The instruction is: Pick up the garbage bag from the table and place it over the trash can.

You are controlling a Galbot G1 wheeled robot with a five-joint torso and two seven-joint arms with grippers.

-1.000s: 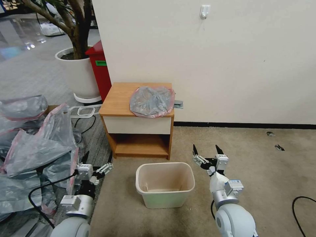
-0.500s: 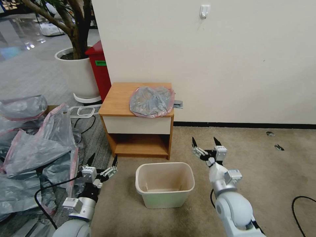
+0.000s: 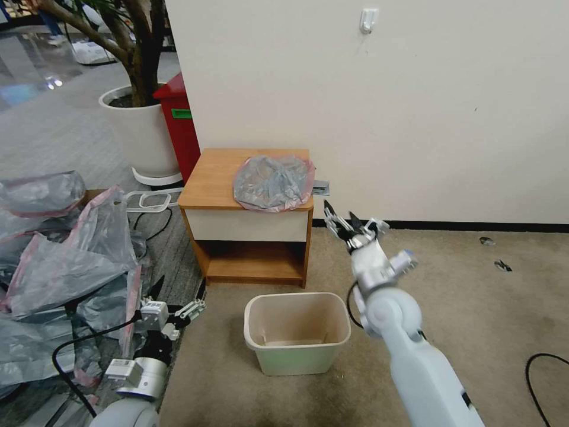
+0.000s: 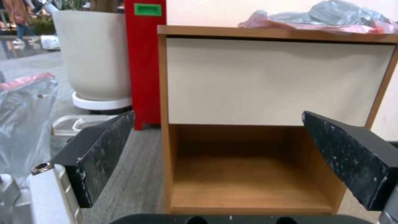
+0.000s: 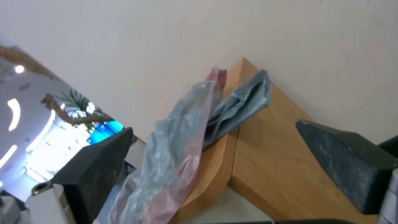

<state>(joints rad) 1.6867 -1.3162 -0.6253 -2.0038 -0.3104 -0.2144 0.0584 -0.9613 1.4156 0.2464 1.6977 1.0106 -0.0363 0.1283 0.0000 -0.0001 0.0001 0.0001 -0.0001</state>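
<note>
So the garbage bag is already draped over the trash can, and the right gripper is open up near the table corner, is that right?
Not quite. The garbage bag lies on top of the table, as the head view shows; the trash can on the floor has no bag over it. The rest holds: the right gripper is open beside the table's corner.

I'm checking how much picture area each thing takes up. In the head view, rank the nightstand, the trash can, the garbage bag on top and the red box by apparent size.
1. Nightstand
2. Trash can, nearer the camera
3. Garbage bag
4. Red box, partly hidden and farther off; close to the bag, so unsure.
</note>
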